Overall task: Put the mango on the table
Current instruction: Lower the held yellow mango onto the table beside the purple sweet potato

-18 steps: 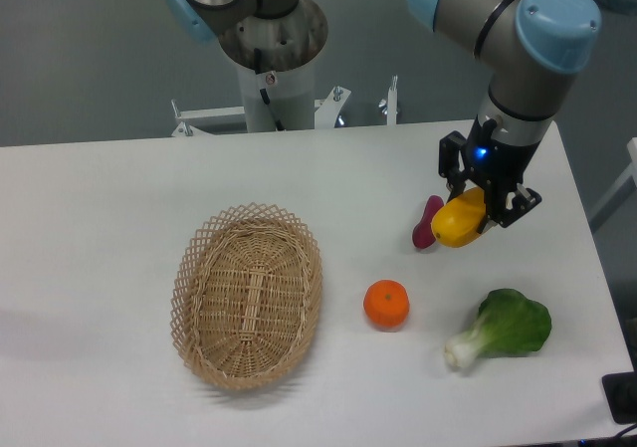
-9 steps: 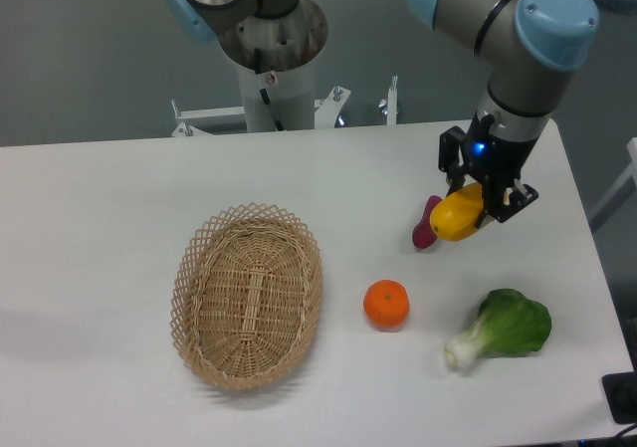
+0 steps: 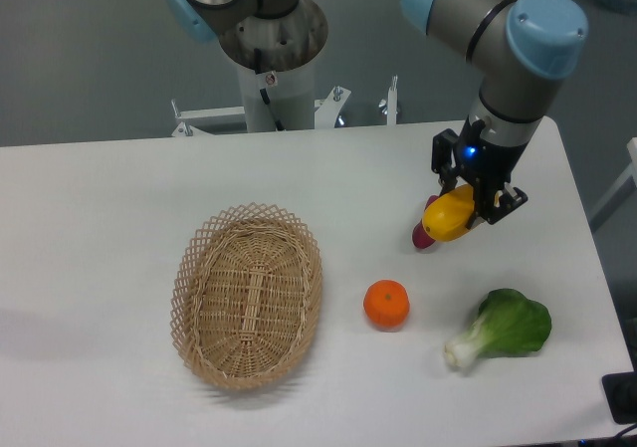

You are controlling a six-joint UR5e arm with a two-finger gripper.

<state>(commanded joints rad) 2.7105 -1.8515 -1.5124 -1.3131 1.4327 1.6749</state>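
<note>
Carrying the mango (image 3: 448, 217) between its two fingers, the gripper (image 3: 466, 205) has shifted a little to the left and slightly up the picture over the last second, so you now see the fruit overlapping the small purple vegetable (image 3: 422, 237) that lies on the table (image 3: 119, 208). The jaws are clamped on the mango, one dark finger on either side of its upper right end, and the yellow fruit sticks out down and to the left of them, tilted. From this single view you cannot tell whether the mango hangs clear above the vegetable or brushes it, though no shadow suggests it rests on the white surface yet. An orange (image 3: 386, 304) sits in front of the gripper, nearer the camera, a leafy green (image 3: 503, 329) lies to the right of that, and an oval wicker basket (image 3: 249, 293) stands well apart on the left. What this means for you: the fruit is still held, not placed, and the drift has made it overlap the vegetable in the view, with the gap between them, if any, left open. Judging from that, a release here risks the mango dropping and rolling, so lowering it first to a spot with white surface beneath looks the safer way to set it down.
</note>
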